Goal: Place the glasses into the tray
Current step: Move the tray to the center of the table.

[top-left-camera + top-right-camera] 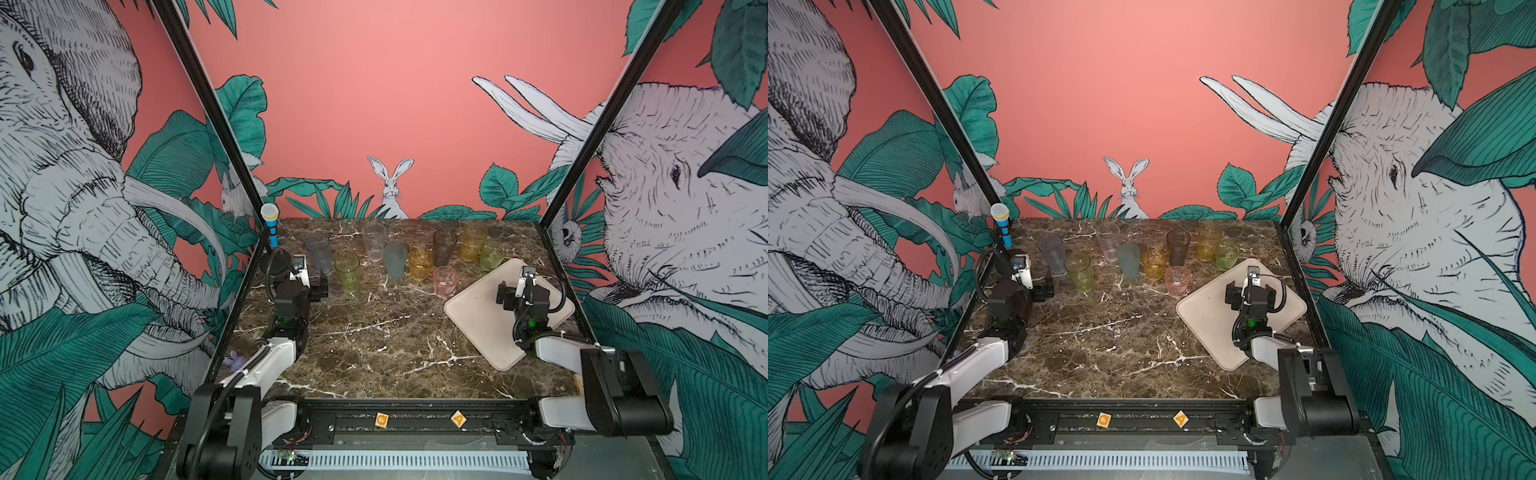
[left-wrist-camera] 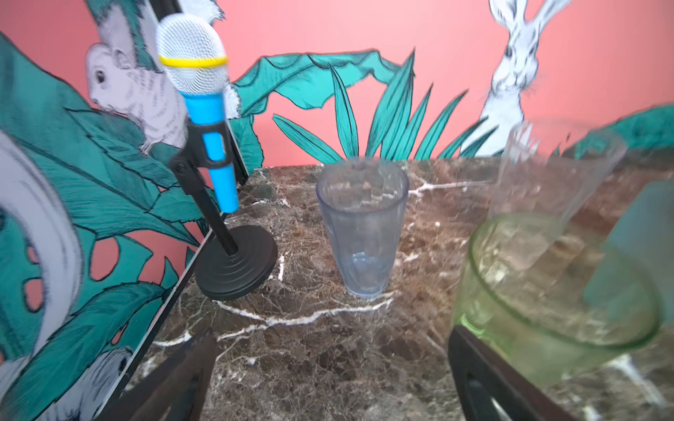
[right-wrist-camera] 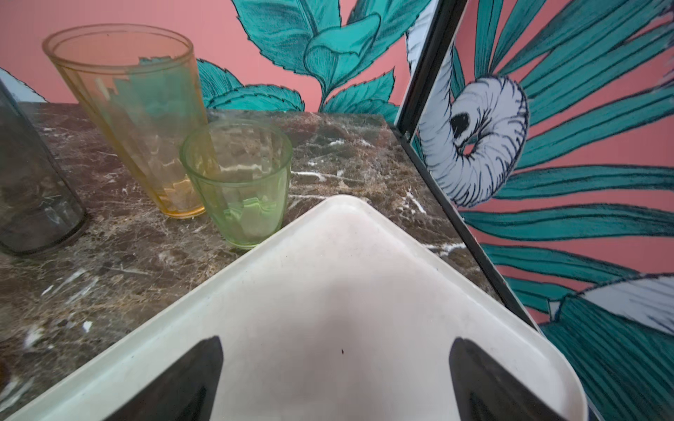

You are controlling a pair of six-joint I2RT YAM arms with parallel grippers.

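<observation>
Several tinted glasses stand upright along the back of the marble table in both top views. None is in the cream tray, which lies at the right and is bare. My left gripper is open and holds nothing. It faces the grey glass, and the tall green glass stands close beside one finger. My right gripper is open above the tray. A short green glass touches the tray's far rim, with a tall yellow glass behind it.
A blue toy microphone on a black stand sits at the back left corner, near the left arm. Black frame posts and printed walls close in both sides. A pink glass stands just off the tray's left corner.
</observation>
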